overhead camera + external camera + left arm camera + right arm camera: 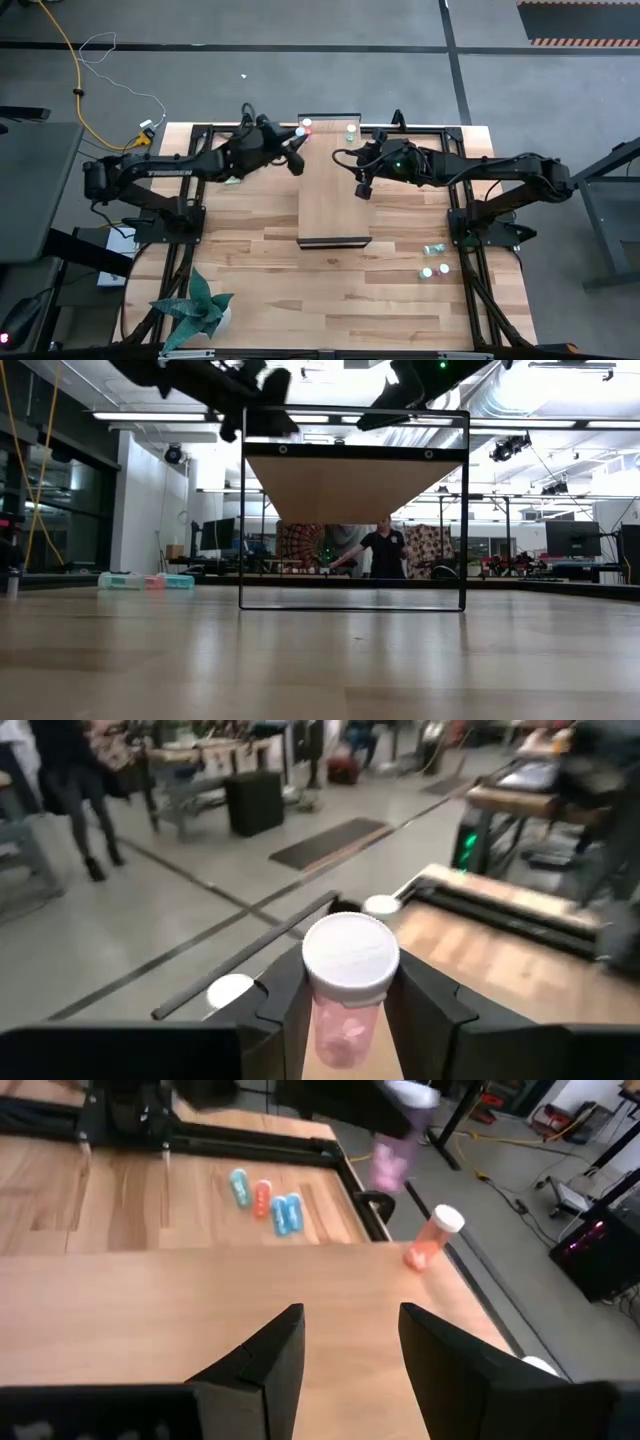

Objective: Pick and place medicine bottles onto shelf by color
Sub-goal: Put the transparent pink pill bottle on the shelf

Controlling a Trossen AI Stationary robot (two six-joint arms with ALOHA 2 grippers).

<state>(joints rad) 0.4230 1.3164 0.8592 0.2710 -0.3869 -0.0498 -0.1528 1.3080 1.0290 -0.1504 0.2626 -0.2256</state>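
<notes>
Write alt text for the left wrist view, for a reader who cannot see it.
The left gripper holds a pink bottle with a white cap upright between its dark jaws, above the far end of the light-wood shelf. Two more white caps show past it by the shelf's edge, with a blurred room floor beyond.

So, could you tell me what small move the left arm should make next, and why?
Probably lower it a little toward the shelf. The left gripper is shut on a pink bottle and hangs above the shelf's far end, near an orange bottle standing there. The right gripper is open and holds nothing.
</notes>
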